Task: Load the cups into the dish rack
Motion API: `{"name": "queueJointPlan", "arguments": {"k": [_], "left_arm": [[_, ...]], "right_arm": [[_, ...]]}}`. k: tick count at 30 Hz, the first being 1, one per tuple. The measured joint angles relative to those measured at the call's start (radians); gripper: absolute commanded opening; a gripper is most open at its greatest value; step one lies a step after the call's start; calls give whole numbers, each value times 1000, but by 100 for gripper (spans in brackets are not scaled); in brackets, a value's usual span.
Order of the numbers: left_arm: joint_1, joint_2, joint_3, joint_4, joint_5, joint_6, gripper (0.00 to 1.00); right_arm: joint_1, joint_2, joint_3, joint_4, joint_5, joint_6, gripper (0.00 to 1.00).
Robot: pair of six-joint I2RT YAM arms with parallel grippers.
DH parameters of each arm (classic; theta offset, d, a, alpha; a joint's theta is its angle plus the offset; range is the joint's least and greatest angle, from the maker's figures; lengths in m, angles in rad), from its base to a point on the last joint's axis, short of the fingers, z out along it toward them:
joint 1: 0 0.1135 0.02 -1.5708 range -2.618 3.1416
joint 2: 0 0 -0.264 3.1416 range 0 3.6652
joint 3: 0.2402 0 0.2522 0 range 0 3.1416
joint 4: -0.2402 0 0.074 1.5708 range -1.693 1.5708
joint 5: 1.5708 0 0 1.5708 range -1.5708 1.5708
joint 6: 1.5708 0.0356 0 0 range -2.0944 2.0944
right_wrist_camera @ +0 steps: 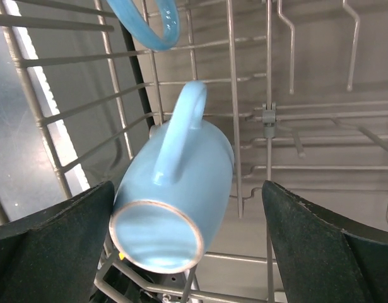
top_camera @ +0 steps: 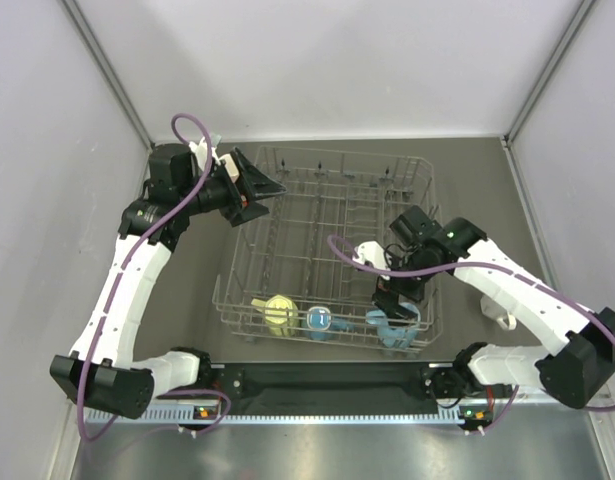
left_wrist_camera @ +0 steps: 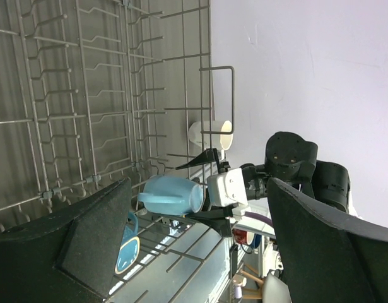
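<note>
Dark grey tabletop (top_camera: 492, 190) inside plain white walls (top_camera: 337, 60), aluminium corner posts (top_camera: 109, 70), under even light.

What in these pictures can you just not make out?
1. White mug: in the top view, the right arm hides part of it, so it is unclear whether it is upright or tipped.
2. Blue mug: in the right wrist view, the top edge cuts off all but its handle.
3. Light blue mug: in the right wrist view, one of the right fingers meets the edge of its base. Whether it is touching or just in front cannot be told.
</note>
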Motion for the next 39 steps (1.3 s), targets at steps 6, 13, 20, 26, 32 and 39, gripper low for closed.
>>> {"name": "queueJointPlan", "arguments": {"k": [6,13,20,26,32,39], "left_arm": [[0,0,0,-5,0,0,92],[0,0,0,-7,0,0,92],[2,2,30,-42,-37,2,88],[8,56,131,-142,-128,47,83],[18,150,222,-222,-311,120,80],[31,257,259,-161,-546,199,80]], "right_arm": [[0,-23,17,-9,-44,1,99],[0,-23,151,-7,-101,31,100],[-31,-20,226,60,-56,150,100],[-85,-10,284,143,75,301,100],[-89,-14,322,209,287,475,100],[-93,-24,484,196,407,655,100]]}}
